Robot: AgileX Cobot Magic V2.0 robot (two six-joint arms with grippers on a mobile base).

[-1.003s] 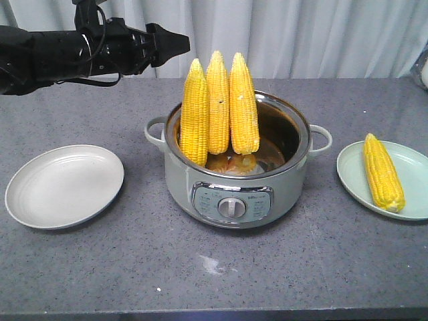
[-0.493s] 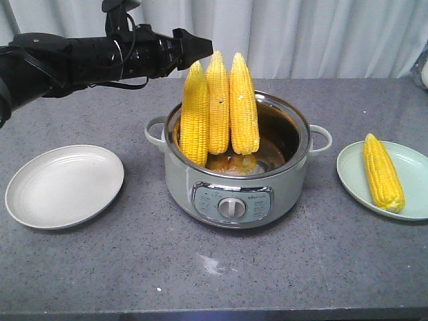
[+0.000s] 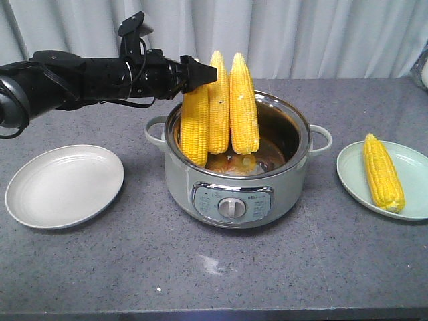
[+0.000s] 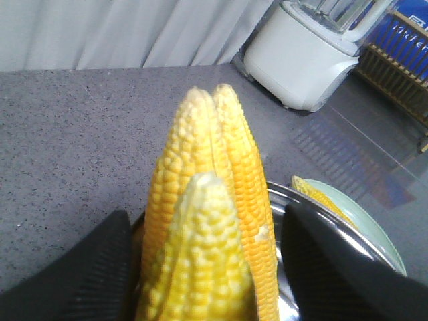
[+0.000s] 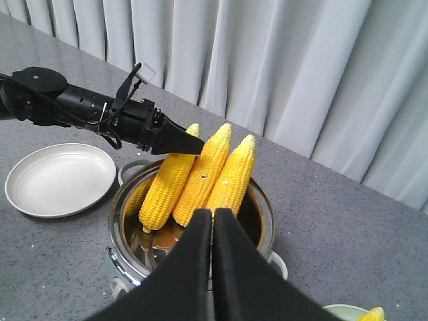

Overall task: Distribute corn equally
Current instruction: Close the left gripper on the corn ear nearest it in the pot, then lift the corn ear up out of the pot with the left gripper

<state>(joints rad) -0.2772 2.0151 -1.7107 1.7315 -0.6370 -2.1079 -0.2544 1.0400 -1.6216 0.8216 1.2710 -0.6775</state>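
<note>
the grey surface [image 3: 134, 274] lies nearest, well below the left hand [image 3: 202, 72]. next comes the pot [image 3: 234, 194], directly under that hand, its dial [image 3: 231, 208] facing front. a white plate [image 3: 63, 186] lies on the surface below and to the hand's left, under the arm [image 3: 73, 77]. a pale green plate [image 3: 414, 170] lies well off to the hand's right, apart from the pot, with a lone cob [image 3: 383, 172] lying along it, tip pointing away.

three cobs [image 3: 219, 107] of corn stand upright in the pot, side by side and touching, leaning at its left rim. the left hand extends in from the left at the height of their tips. its fingers [image 4: 87, 281] are spread apart, one on either side of the leftmost cob [image 3: 194, 127]. in the wrist view that cob's tip sits between them, and the left finger looks just about in contact with it, though i cannot be sure. the other two cobs rise just beyond.

the right hand [image 5: 213, 215] points toward the pot from above, fingers pressed together.

farthest, beyond both hands, a pale curtain [image 3: 321, 33] hangs behind the surface, and a white appliance [image 4: 314, 53] stands past the green plate.
</note>
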